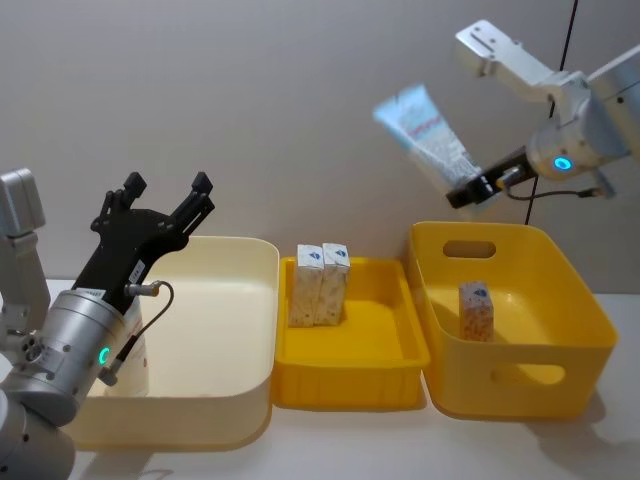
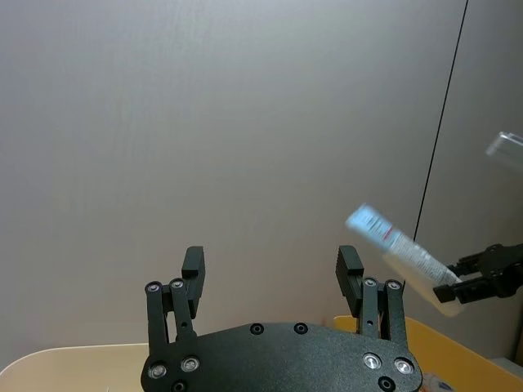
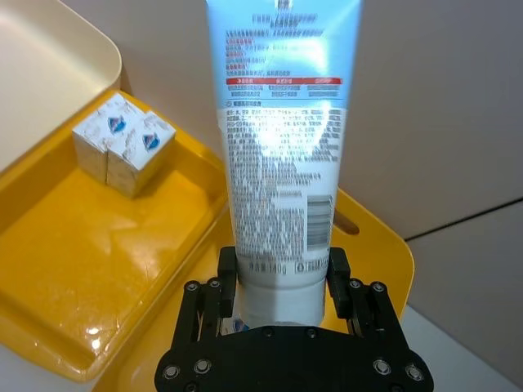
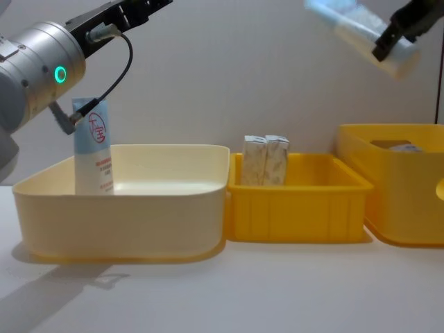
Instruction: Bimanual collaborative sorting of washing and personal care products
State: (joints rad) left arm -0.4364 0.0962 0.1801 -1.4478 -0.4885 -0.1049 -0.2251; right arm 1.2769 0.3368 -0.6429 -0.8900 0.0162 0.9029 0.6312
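Held tube (image 3: 278, 163): light blue at the flat crimped end, white toward the cap, with dense small print, a red band and a barcode on the visible face. It is soft plastic, flattened at the top and round at the cap end. It is in the air above the deep bin (image 1: 540, 385), tilted, crimped end up and toward the robot's left.

Right gripper (image 3: 282, 282): raised high over the deep bin, arm bent at the wrist. Its black fingers are closed narrowly on the tube's white cap end, one each side.

Left gripper (image 1: 168, 185): raised above the cream bin (image 1: 230, 400), pointing up and forward from a silver wrist with a green light. Its black fingers are spread wide and hold nothing.

Second tube (image 4: 93, 149): stands upright in the cream bin's left front part, light blue above white, round red logo facing forward.

Cartons: two small white cartons (image 1: 320, 283) with pink-orange print and a blue mark on top stand upright, touching side by side, at the rear of the shallow yellow tray (image 1: 350, 385). A third carton (image 1: 476, 310) stands upright inside the deep bin.

Bins: smooth moulded plastic, rounded corners. The cream bin sits left, the tray in the middle, the deep yellow bin with handle slots right, all just beside one another on a white table (image 4: 277, 291).
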